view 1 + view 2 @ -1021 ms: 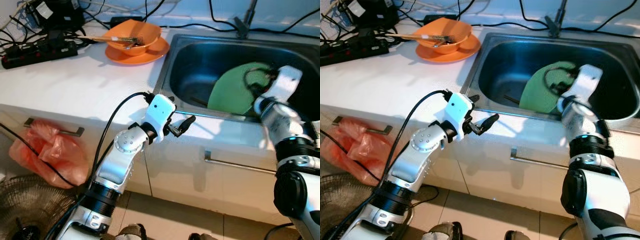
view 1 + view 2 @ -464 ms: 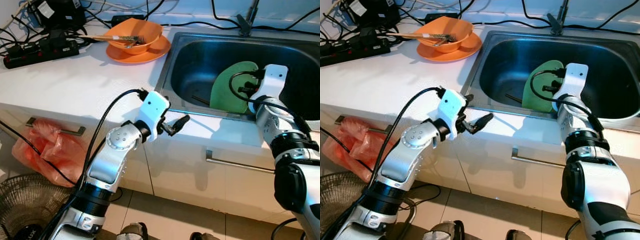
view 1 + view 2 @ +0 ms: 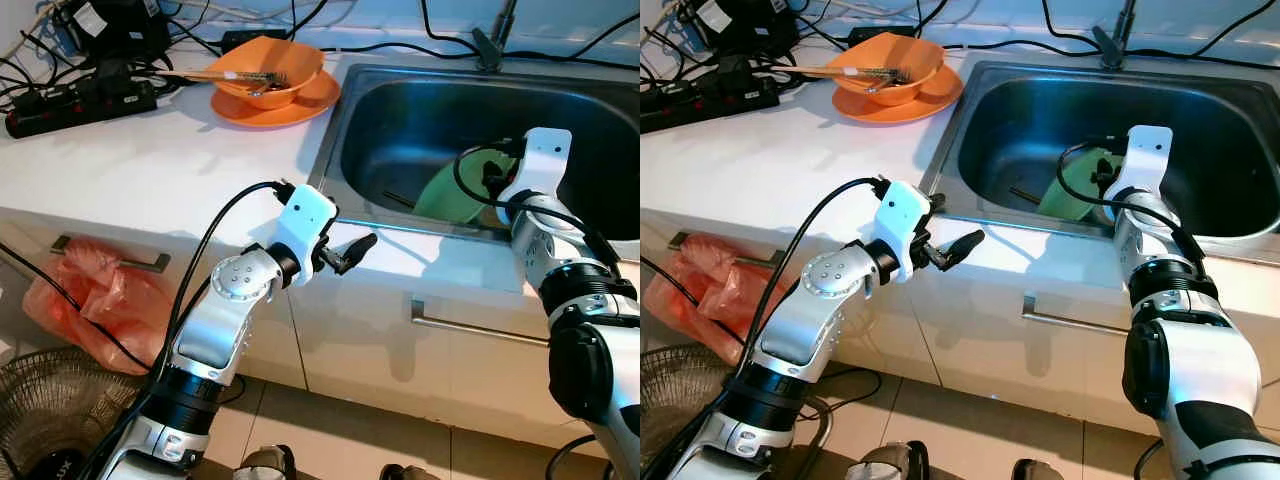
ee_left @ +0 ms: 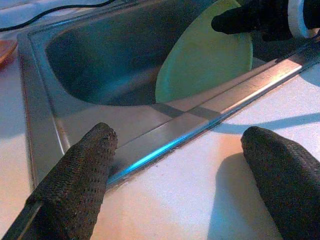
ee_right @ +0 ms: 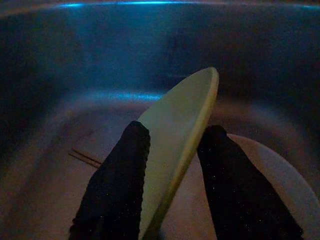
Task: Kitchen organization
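Plate: the green plate (image 5: pixel 175 145) stood tilted on edge inside the sink (image 3: pixel 400 110).
Right gripper (image 5: pixel 172 165): fingers straddled its rim — gripped.
Left gripper (image 4: pixel 175 170): spread wide, empty, over the sink's front lip.
Handling: likely stiff, light, slick — best pinched at the rim.

One sink (image 3: pixel 350 120) is set in the counter (image 3: pixel 150 170). In the sink are one green plate (image 5: pixel 175 135), one white plate (image 5: pixel 270 175) and one pair of thin sticks (image 5: pixel 85 156). Left of the sink on the counter are one orange bowl (image 3: pixel 262 70) on one orange plate (image 3: pixel 300 105), and one power strip (image 3: pixel 75 105). Below the counter left of the sink are one red bag (image 3: pixel 95 305) and one fan (image 3: pixel 50 415). Two drawer handles (image 3: pixel 480 328) are under the counter edge.
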### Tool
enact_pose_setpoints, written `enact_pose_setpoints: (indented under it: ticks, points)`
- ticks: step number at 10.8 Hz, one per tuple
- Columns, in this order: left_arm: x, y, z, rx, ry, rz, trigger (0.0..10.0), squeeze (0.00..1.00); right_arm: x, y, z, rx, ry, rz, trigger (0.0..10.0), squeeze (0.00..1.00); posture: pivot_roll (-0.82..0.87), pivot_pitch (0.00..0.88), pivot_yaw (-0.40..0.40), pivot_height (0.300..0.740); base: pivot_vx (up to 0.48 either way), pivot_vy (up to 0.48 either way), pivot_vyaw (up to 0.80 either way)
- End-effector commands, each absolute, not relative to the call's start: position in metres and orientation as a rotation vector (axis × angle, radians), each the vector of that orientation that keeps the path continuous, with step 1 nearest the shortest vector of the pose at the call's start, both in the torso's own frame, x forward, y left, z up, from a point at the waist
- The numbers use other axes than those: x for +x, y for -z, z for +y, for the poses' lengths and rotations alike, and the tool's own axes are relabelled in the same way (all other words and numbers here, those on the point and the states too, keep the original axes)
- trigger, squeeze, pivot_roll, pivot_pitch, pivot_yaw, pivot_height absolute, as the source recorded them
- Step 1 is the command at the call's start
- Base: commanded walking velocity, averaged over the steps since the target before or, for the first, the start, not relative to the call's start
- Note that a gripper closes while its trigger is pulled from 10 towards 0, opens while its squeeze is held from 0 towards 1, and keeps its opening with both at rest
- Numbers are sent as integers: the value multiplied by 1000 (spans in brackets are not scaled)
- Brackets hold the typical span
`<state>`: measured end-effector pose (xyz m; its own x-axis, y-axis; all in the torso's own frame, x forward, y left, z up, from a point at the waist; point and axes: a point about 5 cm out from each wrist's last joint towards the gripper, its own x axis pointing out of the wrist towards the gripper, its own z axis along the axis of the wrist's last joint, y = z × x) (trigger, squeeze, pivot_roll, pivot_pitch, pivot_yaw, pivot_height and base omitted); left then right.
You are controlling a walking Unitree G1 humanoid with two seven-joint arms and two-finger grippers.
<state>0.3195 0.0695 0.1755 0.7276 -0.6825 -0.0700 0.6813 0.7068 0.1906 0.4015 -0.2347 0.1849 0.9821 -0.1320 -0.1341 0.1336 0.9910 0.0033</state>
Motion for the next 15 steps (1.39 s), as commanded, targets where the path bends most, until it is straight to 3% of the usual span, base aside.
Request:
enact_pose_setpoints:
  ticks: [1, 7, 10, 14, 15]
  points:
    - [320, -178, 71, 206, 759, -8, 10000, 1000, 400, -178, -236, -16, 144, 168, 10000, 1000, 175, 138, 87, 740, 0, 0, 0]
    - [327, -196, 84, 195, 615, -121, 10000, 1000, 400, -210, -239, -45, 92, -9, 10000, 1000, 127, 117, 80, 740, 0, 0, 0]
    - [329, -204, 85, 210, 597, -166, 10000, 1000, 396, -216, -241, -145, 116, -66, 10000, 1000, 132, 96, 90, 740, 0, 0, 0]
    - [338, -225, 100, 223, 494, -288, 10000, 1000, 391, -228, -229, -64, 92, -169, 10000, 1000, 115, 41, 124, 740, 0, 0, 0]
    - [342, -232, 110, 188, 407, -338, 10000, 1000, 388, -237, -228, -63, 106, -210, 10000, 0, 96, 35, 115, 740, 0, 0, 0]
